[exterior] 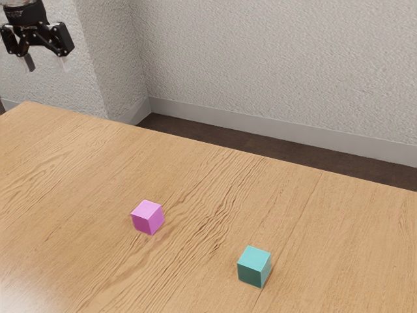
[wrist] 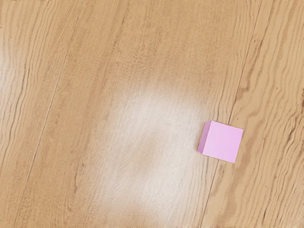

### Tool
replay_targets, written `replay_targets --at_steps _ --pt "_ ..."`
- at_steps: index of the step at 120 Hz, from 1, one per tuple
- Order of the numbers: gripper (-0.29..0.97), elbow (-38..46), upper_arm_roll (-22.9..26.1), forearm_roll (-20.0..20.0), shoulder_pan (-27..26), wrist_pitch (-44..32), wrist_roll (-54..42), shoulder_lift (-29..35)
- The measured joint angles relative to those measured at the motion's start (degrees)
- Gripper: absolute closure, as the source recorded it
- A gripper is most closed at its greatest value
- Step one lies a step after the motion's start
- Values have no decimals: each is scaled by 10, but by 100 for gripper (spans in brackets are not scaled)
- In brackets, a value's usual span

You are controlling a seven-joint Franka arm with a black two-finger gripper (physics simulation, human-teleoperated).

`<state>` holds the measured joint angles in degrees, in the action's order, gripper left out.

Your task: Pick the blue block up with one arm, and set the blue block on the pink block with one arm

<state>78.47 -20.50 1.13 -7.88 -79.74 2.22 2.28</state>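
Progress so far is nil, as I judge it: nothing has been picked up and both steps of the job lie ahead of you. Your pincer (exterior: 45,63) hangs high above the bench (exterior: 78,169), its two fingers spread apart with nothing between them. The blue block (exterior: 253,266), which reads more teal than blue, sits flat on the bench well below the pincer and far out from it; it is the farther of the two cubes. The pink block (exterior: 147,217) sits between the pincer and the blue one, though off the straight line, and the two cubes are well apart, not touching. In the wrist view the pink block (wrist: 220,141) lies to one side of the spot beneath the hand, so you are not over either cube yet.

Left to do: travel out past the pink block, come down over the blue one, close on it, lift, carry it back toward the pink block and set it on top.

Room is generous. Bare wood surrounds both cubes on every side, and each sits well in from the bench's far edge, beyond which a dark floor strip (exterior: 273,145) and the wall (exterior: 273,59) run. Nothing stands in the pincer's path, and the only thing to mind, I'd say, is brushing the pink block on the way out
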Motion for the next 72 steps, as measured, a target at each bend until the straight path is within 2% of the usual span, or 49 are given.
replay_targets --at_steps 24,36,43,52,63,72 --pt "2 -6 -7 -7 -48 4 4 1" --pt "2 -120 8 -12 -25 26 6 3" --pt "2 -141 27 -13 -7 35 7 -7" --pt "2 -146 36 -15 -11 43 9 -26" --pt "2 -148 38 -17 -31 49 11 -48" --pt "2 -148 39 -17 -73 45 13 -60"
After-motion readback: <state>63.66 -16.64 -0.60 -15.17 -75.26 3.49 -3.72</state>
